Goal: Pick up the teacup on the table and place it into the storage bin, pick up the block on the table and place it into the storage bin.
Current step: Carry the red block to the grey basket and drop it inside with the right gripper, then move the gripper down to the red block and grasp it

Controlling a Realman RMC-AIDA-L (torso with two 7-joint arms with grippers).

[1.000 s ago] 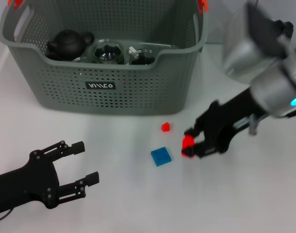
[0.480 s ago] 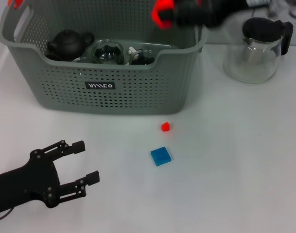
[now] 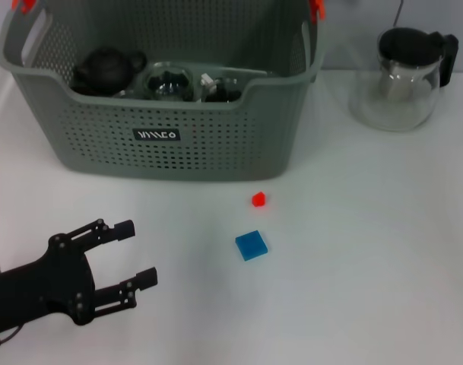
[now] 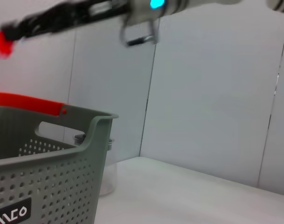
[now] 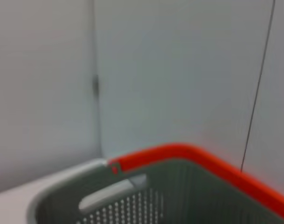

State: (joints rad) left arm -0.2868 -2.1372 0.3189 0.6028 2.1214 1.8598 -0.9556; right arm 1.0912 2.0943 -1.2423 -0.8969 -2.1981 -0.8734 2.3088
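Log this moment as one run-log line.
right gripper: high over storage bin, shut on red block | left gripper: open, idle over table | on table: small red block, blue block

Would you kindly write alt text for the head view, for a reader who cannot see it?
A large grey perforated plastic storage bin stands at the back of a white table, holding a dark teapot and glassware. In front lie a small red block and a flat blue square block. The black left gripper rests open, near left; a glass pitcher stands far right.
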